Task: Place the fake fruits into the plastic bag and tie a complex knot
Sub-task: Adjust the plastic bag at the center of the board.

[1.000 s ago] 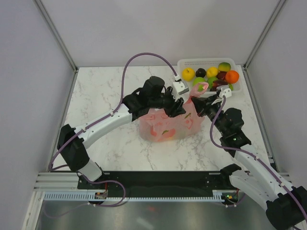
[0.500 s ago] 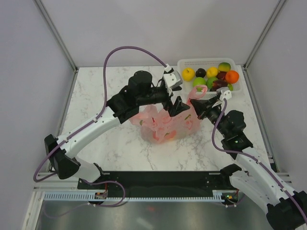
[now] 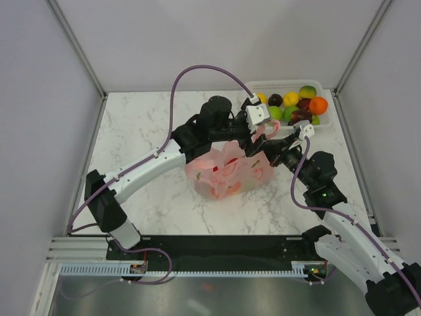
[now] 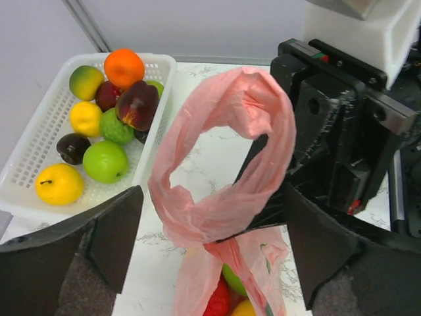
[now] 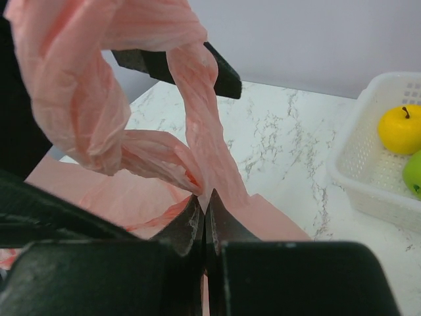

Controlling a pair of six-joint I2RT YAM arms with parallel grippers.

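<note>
The tabletop (image 3: pixel 145 125) is carrying the pink plastic bag (image 3: pixel 227 172), which is sagging beneath the left fingers (image 4: pixel 99 237) with fake fruits (image 4: pixel 220 299) inside. Beyond them, a white basket (image 4: pixel 26 164) is holding more. Those fingers are standing spread around the bag's handle loop (image 4: pixel 223 158). Both wrist views are showing the right fingers (image 5: pixel 184 227) pinching its base.

The plastic bag (image 3: pixel 227 172), centre frame, is showing translucent pink, with red, green and yellow patches showing through. The fake fruits (image 4: pixel 105 161), upper left of the left wrist view, are showing yellow, green, orange and dark purple. The basket (image 4: pixel 26 155) is presenting a white lattice. The table (image 3: pixel 138 125) is displaying white marble with grey veining. The cable (image 3: pixel 172 99) is showing purple.
</note>
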